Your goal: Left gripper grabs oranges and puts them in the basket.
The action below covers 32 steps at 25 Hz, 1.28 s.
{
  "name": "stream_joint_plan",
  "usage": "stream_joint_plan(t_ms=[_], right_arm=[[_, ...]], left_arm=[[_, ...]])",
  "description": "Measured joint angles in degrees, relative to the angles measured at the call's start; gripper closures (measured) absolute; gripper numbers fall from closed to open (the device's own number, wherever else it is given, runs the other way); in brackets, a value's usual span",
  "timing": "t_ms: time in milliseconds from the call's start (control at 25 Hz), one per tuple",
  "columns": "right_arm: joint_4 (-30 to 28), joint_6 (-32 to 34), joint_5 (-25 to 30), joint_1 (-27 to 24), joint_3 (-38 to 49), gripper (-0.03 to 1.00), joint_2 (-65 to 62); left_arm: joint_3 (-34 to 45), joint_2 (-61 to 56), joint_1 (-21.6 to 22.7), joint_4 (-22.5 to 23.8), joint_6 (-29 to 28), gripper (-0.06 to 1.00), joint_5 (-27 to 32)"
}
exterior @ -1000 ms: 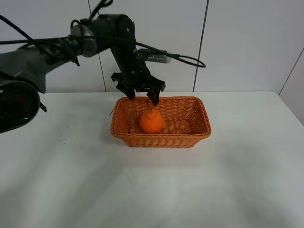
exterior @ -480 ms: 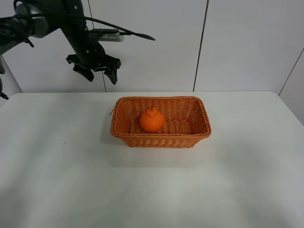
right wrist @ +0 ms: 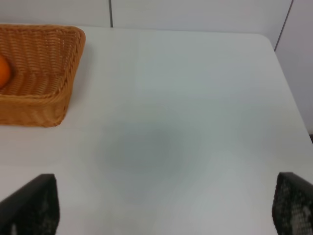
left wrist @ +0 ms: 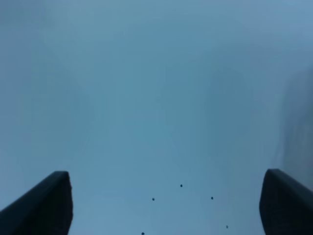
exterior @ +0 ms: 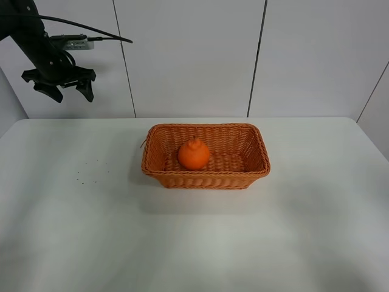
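The orange lies inside the wicker basket at the middle of the white table; an edge of the fruit and the basket's end show in the right wrist view. My left gripper is open and empty, raised high at the far left, well away from the basket. In the left wrist view its fingertips stand wide apart over bare table. My right gripper is open and empty, its fingertips wide apart over the table right of the basket.
The white table has a few small dark specks left of the basket. A white panelled wall stands behind. The table's right edge shows in the right wrist view.
My left gripper has risen from just above the basket and swung far to the upper left, empty. The orange stays in the basket.
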Motion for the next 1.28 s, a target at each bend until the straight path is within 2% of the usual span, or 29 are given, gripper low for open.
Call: stream_joint_plan(t_ms=[200,600,800,1280], right_arm=[[0.00,0.00,0.00,0.00,0.00,0.27,0.00],[0.00,0.00,0.00,0.00,0.00,0.27,0.00],[0.00,0.00,0.00,0.00,0.00,0.27,0.00],[0.00,0.00,0.00,0.00,0.00,0.27,0.00]], left_arm=[[2.97,-3.30,-0.15,-1.85,0.00,0.07,0.97],[16.89,-18.36,-0.15,-2.46,0.00,0.07,2.21],[29.64,-31.14,-0.15,-2.64,0.00,0.07,2.21],[68.12,-68.03,-0.15,-2.77,0.00,0.07,2.23]])
